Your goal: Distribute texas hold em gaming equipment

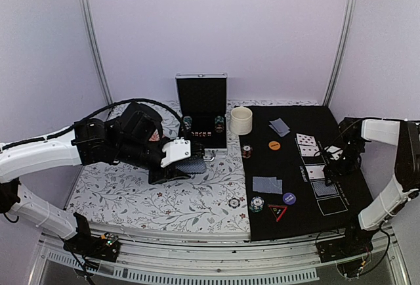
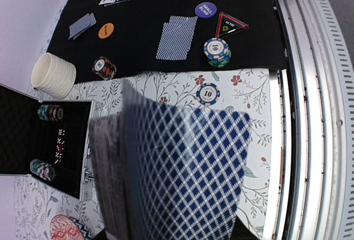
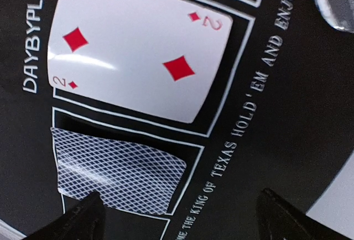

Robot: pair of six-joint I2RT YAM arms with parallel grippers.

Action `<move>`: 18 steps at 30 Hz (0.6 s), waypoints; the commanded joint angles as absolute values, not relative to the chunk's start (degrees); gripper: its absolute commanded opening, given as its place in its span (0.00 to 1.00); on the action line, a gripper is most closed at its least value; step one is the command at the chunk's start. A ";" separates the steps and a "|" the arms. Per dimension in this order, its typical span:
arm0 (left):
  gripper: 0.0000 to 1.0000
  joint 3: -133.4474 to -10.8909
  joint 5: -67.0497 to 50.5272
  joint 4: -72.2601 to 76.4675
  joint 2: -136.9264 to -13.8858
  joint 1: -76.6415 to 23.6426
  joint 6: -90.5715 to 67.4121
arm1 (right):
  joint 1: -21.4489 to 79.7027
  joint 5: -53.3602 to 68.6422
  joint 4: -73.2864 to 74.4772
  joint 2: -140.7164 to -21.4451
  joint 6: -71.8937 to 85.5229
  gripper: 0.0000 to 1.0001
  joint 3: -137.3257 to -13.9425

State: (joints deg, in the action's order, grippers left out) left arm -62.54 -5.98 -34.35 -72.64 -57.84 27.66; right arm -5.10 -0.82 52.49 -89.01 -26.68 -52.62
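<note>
Blue-backed deck (image 2: 182,173) sat clamped in the left gripper (image 1: 190,165) over the floral cloth (image 1: 131,196), apparently kept as dealing supply. Right gripper (image 3: 180,212) hung with fingers apart over a face-down card (image 3: 119,171), which lay in its outlined box beside the two of diamonds (image 3: 138,52), toward the right edge of the black mat (image 3: 276,140).

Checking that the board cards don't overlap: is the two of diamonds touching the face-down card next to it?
Apart. The right wrist view shows a strip of black mat between the two of diamonds and the face-down card.

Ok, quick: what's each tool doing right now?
Left tool: closed on the card deck.
Right tool: open, holding nothing.
</note>
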 commanded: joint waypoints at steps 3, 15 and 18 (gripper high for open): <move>0.39 -61.84 -5.96 -33.23 -70.83 -57.25 28.12 | 4.38 -6.93 54.68 -80.79 -25.58 0.99 -62.79; 0.39 -62.66 -5.17 -33.66 -72.36 -57.23 27.39 | 40.33 35.27 -11.44 -63.48 7.54 1.00 -50.25; 0.39 -62.61 -5.27 -33.66 -72.33 -57.29 27.17 | 47.18 37.20 -20.52 -67.38 11.68 0.78 -47.73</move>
State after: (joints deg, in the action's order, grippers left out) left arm -62.46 -5.32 -34.22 -72.44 -57.84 27.59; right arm 40.23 26.94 2.42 -61.89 -1.10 -52.66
